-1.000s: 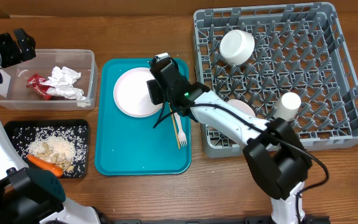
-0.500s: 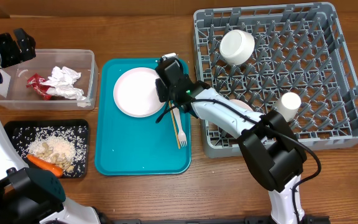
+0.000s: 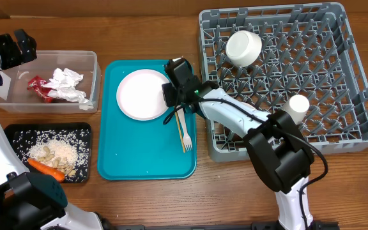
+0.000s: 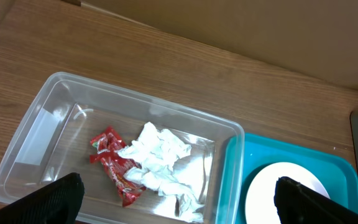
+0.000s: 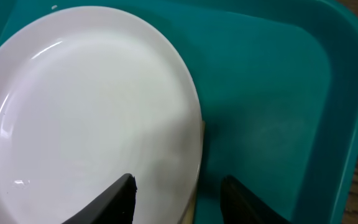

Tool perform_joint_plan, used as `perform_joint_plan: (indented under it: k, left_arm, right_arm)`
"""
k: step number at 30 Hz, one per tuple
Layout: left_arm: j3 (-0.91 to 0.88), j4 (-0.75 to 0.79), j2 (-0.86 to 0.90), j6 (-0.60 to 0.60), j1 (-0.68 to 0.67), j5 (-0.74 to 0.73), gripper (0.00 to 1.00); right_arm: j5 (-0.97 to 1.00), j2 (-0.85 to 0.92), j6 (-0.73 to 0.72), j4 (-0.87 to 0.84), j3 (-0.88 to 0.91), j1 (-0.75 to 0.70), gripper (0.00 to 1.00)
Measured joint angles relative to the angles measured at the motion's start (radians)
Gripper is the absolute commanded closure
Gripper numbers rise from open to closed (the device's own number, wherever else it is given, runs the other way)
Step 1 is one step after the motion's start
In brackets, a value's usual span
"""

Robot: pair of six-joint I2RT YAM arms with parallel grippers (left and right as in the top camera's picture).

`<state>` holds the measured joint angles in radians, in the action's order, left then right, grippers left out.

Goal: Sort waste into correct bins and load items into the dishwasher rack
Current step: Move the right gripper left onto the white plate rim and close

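Plate [image 5: 86, 112]: on teal tray [image 5: 272, 87]
right gripper [image 5: 178, 198]: low over plate's right rim, jaws part-open astride it
left gripper [image 4: 179, 202]: above clear tub [image 4: 36, 124], jaws wide

On the teal tray [image 3: 139, 153], the lower half lies bare, open to reach from above. The upper part is filled by the white plate [image 3: 139, 96], with the right gripper [image 5: 178, 196] straddling its right rim, jaws parted; a fork [image 3: 181, 122] and wooden stick [image 3: 186, 139] line the right side. The right arm [image 3: 235, 117] crosses over the dishwasher rack [image 3: 358, 137] at its near-left corner.
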<state>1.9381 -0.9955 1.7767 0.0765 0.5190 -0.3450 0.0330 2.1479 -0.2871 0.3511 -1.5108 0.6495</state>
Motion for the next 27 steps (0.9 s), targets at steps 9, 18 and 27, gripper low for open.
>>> perform_joint_plan:
  k: [9, 18, 27]
  left_arm:
    - [0.000, 0.000, 0.000, 0.000, 0.000, 0.000, 0.00]
    - [0.000, 0.000, 0.000, 0.000, 0.000, 0.000, 0.00]
    - [0.000, 0.000, 0.000, 0.000, 0.000, 0.000, 0.00]
  right_arm:
    - [-0.004, 0.036, 0.000, -0.006, 0.000, 0.000, 0.55]
    - [-0.004, 0.058, 0.002, -0.036, 0.000, 0.000, 0.71]
    - [-0.004, 0.063, 0.005, -0.037, 0.000, 0.000, 0.81]
